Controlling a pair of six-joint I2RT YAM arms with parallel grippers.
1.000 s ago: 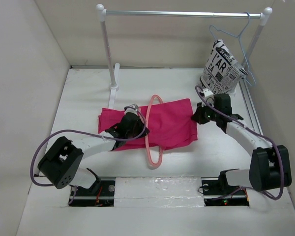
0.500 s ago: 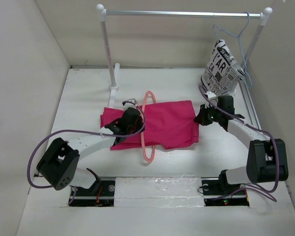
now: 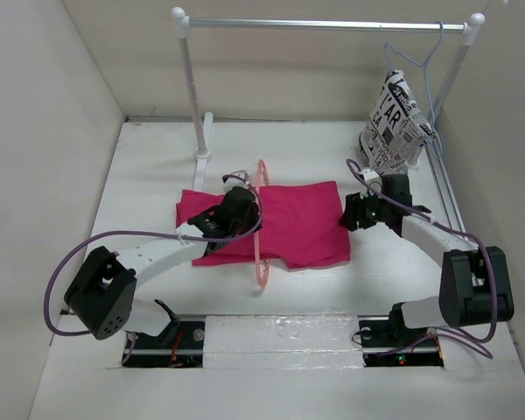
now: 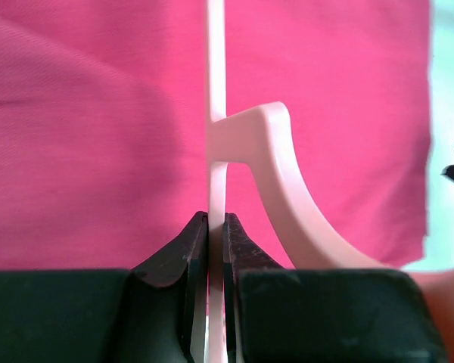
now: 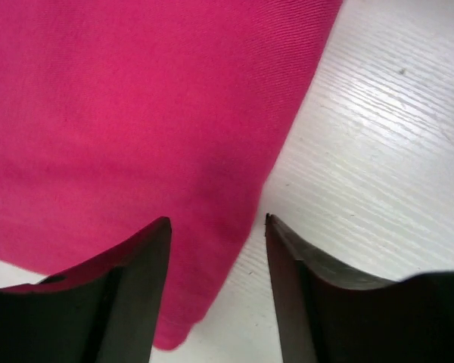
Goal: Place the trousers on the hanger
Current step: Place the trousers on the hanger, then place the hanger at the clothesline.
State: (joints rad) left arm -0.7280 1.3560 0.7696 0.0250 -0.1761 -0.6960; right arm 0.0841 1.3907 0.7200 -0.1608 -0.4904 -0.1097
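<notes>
Robotics lab cell: white enclosure walls (image 3: 44, 131), 2 robot arms (image 3: 149, 258) (image 3: 429, 234) bolted to table (image 3: 315, 144), clothes rail (image 3: 324, 25).

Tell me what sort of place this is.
Probably a robot test booth for garment handling: white walls box in the table, a clothes rail at the back, left arm and right arm bolted at its near edge.

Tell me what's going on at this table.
The left claw is pinched shut on the salmon-pink plastic hanger, holding it on edge across the magenta fabric trousers, which lie folded on the white table. The right claw hangs open at the trousers' right edge, gripping nothing.
</notes>
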